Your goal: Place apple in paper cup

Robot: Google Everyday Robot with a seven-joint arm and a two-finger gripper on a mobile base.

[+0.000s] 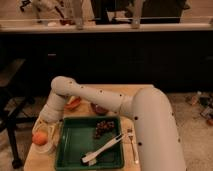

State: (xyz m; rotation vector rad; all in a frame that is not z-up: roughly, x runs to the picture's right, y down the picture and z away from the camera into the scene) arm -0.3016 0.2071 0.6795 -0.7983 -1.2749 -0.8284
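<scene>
The apple (pixel 39 137) is small, round and orange-red, at the left edge of the wooden table. It sits at the rim of the whitish paper cup (pixel 46 148); I cannot tell whether it rests inside the cup or is held just above it. My gripper (pixel 49 125) hangs at the end of the white arm, directly above and slightly right of the apple and cup. The arm reaches in from the lower right and bends down over them.
A large green tray (pixel 75 150) lies right of the cup and holds a dark brown cluster (pixel 103 129) and a white utensil (pixel 102 149). A fork (pixel 133 145) lies right of the tray. A flat orange-red item (pixel 74 103) and a dark reddish item (pixel 98 109) lie behind it.
</scene>
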